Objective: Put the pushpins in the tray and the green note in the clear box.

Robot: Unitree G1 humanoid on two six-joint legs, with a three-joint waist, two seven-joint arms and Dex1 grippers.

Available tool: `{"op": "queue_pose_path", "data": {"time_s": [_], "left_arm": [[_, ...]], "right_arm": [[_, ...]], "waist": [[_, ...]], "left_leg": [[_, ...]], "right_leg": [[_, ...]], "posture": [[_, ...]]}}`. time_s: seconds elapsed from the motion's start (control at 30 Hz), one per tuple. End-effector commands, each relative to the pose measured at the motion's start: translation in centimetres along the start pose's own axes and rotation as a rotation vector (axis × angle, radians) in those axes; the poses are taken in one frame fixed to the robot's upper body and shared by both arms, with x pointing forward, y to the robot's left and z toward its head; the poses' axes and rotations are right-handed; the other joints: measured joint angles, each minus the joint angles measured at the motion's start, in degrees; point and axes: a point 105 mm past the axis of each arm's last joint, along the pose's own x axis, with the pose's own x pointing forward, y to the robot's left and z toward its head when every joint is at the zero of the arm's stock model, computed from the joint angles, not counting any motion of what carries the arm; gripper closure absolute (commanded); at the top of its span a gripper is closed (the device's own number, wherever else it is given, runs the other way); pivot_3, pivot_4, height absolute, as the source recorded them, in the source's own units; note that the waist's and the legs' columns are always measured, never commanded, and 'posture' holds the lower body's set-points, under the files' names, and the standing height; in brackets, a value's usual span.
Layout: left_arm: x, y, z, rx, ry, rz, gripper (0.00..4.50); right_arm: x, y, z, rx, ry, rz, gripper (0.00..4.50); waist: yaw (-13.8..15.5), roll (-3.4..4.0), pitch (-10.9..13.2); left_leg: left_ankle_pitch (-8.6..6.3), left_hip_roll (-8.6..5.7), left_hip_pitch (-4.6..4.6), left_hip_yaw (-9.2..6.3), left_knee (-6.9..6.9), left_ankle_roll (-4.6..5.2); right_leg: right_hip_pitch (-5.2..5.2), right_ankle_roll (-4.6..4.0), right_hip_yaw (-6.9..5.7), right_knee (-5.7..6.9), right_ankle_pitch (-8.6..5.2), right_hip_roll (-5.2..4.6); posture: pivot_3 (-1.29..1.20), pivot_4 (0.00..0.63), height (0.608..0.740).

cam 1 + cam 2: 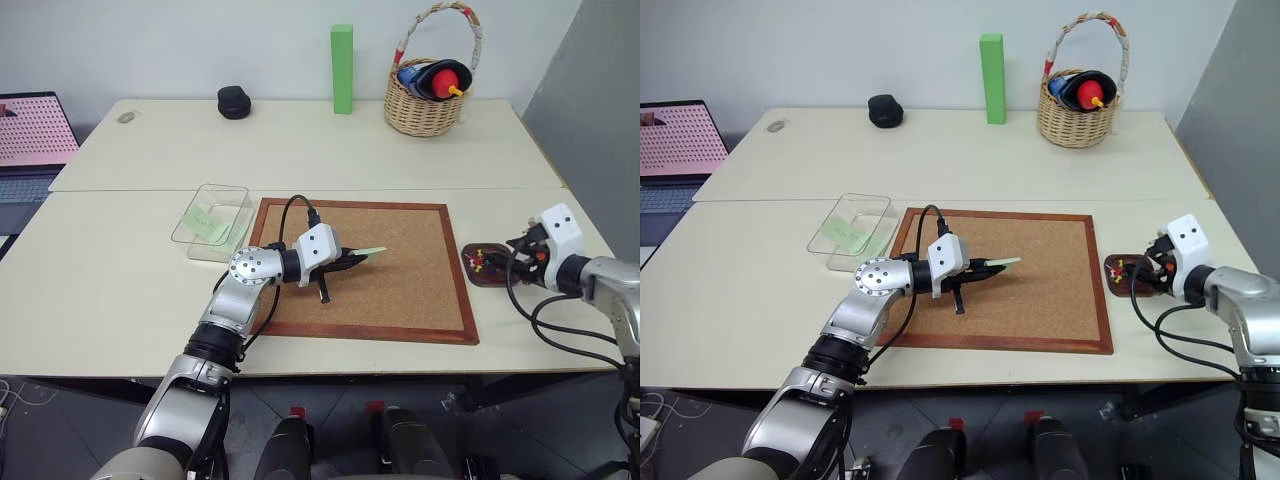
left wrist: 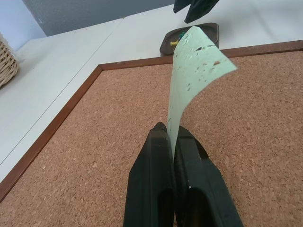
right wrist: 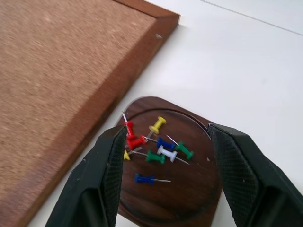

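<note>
Nine or so pushpins counted in the tray, a loose heap of red, yellow, blue, green and white; tray sitting on the table just off the right edge of the corkboard, near the table's right edge. No pins spotted on the cork surface, as far as the head views resolve such small things, so pin half of the job judged done or nearly so. Right gripper hovering just over the tray, jaws spread apart with nothing between them, pins lying below the gap. Left gripper low over the middle of the corkboard, fingers pinched together on one end of the green note, free end curling up and away toward the tray side. Clear box on the table touching or just beside the corkboard's left edge near its far left corner; one pale green slip already lying inside. Remaining, by this reading: carry the held note across the board's left edge and release it in the box. Wicker basket, tall green block and a small black object along the table's far edge, not involved.
</note>
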Motion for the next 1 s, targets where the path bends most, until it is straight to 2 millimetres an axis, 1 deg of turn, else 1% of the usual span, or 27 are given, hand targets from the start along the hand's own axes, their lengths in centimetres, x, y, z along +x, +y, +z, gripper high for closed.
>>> {"op": "queue_pose_path", "data": {"time_s": [0.03,0.1,0.17,0.27,0.33,0.4,0.47,0.53,0.6,0.7,0.73,0.8,0.87,1.0], "left_arm": [[-0.8,1.4,1.5,0.026,-0.031,0.062,4.5],[-2.0,2.4,1.6,0.048,0.001,0.11,4.5],[-3.3,3.5,1.8,0.05,0.027,0.174,4.5],[-5.8,5.3,2.2,0.045,0.078,0.291,4.5],[-8.0,6.5,2.4,0.023,0.114,0.378,4.5],[-10.5,7.9,2.4,0.006,0.168,0.473,4.5],[-12.8,8.7,2.3,-0.026,0.223,0.538,4.5],[-14.9,9.7,2.4,-0.077,0.251,0.616,4.5],[-16.8,10.6,2.0,-0.101,0.299,0.691,4.5],[-19.0,11.1,0.6,-0.131,0.395,0.771,4.5],[-19.7,11.1,0.1,-0.152,0.423,0.793,4.5],[-20.2,11.1,-0.7,-0.187,0.448,0.81,4.5],[-20.5,11.1,-1.4,-0.207,0.488,0.836,4.5],[-20.2,10.9,-2.2,-0.254,0.492,0.822,4.5]], "right_arm": [[-0.6,3.2,4.7,-0.106,-0.181,0.162,1.63],[-0.4,5.6,6.3,-0.169,-0.25,0.265,1.63],[-0.2,7.3,7.6,-0.207,-0.311,0.324,1.63],[0.2,9.8,9.5,-0.251,-0.393,0.406,1.63],[0.5,11.6,10.7,-0.27,-0.439,0.463,1.63],[0.7,13.4,12.1,-0.285,-0.485,0.522,1.63],[0.9,14.6,13.2,-0.291,-0.517,0.562,1.63],[1.1,15.3,13.9,-0.263,-0.541,0.594,1.63],[1.2,15.8,14.2,-0.243,-0.55,0.621,1.63],[1.1,17.1,14.2,-0.234,-0.552,0.681,1.63],[0.9,17.7,14.2,-0.23,-0.554,0.71,1.63],[0.7,18.7,14.2,-0.24,-0.557,0.755,1.63],[0.6,19.2,14.0,-0.26,-0.554,0.773,1.63],[1.0,19.5,13.4,-0.374,-0.534,0.769,1.63]], "waist": [[-0.05,0.0,0.0],[-0.21,0.0,0.0],[-0.55,0.0,0.0],[-0.75,-0.01,0.01],[-0.82,-0.01,0.01],[-0.79,-0.01,0.01],[-0.99,-0.03,0.03],[-1.02,-0.03,0.03],[-0.93,-0.03,0.03],[-0.32,-0.03,0.03],[-0.21,-0.03,0.03],[-0.11,-0.03,0.03],[-0.06,-0.03,0.03],[-0.04,-0.03,0.03]], "left_leg": [[0.0,0.0,0.0,0.0,0.0,0.0],[0.0,0.01,0.0,0.0,0.0,0.0],[0.0,0.04,0.02,-0.01,0.0,0.0],[0.0,0.07,0.05,-0.09,-0.01,0.0],[0.0,0.06,0.04,-0.1,-0.01,0.0],[0.0,0.05,0.01,-0.12,0.0,0.0],[0.0,0.05,-0.01,-0.13,-0.01,0.0],[0.0,0.06,0.0,-0.18,-0.03,0.0],[0.0,0.06,0.0,-0.2,-0.04,-0.01],[0.0,0.01,-0.06,-0.2,-0.03,-0.01],[0.0,-0.01,-0.07,-0.2,-0.03,-0.01],[0.0,0.0,-0.07,-0.19,-0.03,-0.01],[0.0,0.01,-0.07,-0.2,-0.04,-0.01],[0.0,0.01,-0.06,-0.18,-0.03,-0.01]], "right_leg": [[0.0,0.0,0.0,0.0,0.0,0.0],[0.0,0.0,0.0,0.0,0.0,0.0],[0.0,0.0,0.0,0.02,0.0,0.03],[0.02,0.0,-0.07,0.03,0.0,0.06],[0.02,0.0,-0.06,0.03,0.0,0.05],[0.01,0.0,-0.07,0.02,0.0,0.04],[-0.02,0.0,-0.08,0.01,0.0,0.04],[-0.02,-0.01,-0.13,0.02,-0.01,0.04],[-0.02,-0.02,-0.14,0.01,-0.01,0.05],[-0.02,-0.02,-0.16,-0.04,-0.01,0.0],[-0.02,-0.02,-0.15,-0.05,-0.01,-0.03],[-0.03,-0.02,-0.14,-0.05,-0.01,-0.03],[-0.04,-0.02,-0.16,-0.04,-0.01,-0.02],[-0.06,-0.02,-0.14,-0.02,-0.01,-0.02]], "posture": [[0.0,0.15,0.74],[0.0,0.15,0.74],[0.0,0.15,0.74],[0.0,0.15,0.74],[0.0,0.15,0.74],[0.0,0.15,0.74],[0.0,0.15,0.74],[0.0,0.15,0.74],[0.0,0.15,0.74],[0.0,0.15,0.74],[0.0,0.15,0.74],[0.0,0.15,0.74],[0.0,0.15,0.74],[0.0,0.15,0.74]]}}
